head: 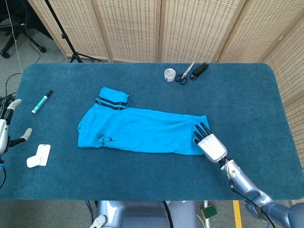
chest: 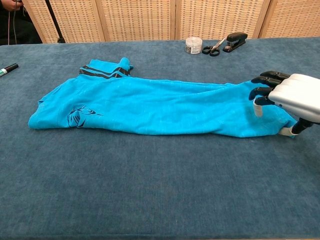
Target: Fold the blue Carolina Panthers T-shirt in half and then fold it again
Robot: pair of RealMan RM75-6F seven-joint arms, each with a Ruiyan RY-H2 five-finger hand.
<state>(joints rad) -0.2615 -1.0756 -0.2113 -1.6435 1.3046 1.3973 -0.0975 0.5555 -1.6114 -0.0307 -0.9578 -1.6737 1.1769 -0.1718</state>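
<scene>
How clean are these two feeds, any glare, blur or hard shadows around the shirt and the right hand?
Head view: even light, sharp, no glare on the T-shirt. Chest view: right hand crisp but cut off at the frame edge, only a soft shadow beneath it.

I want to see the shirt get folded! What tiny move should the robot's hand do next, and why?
Probably close the right hand on the hem of the T-shirt. The shirt lies long and flat, already folded once, and that hand sits at its end with fingers apart, holding nothing. A grip has to come before lifting it over.
</scene>
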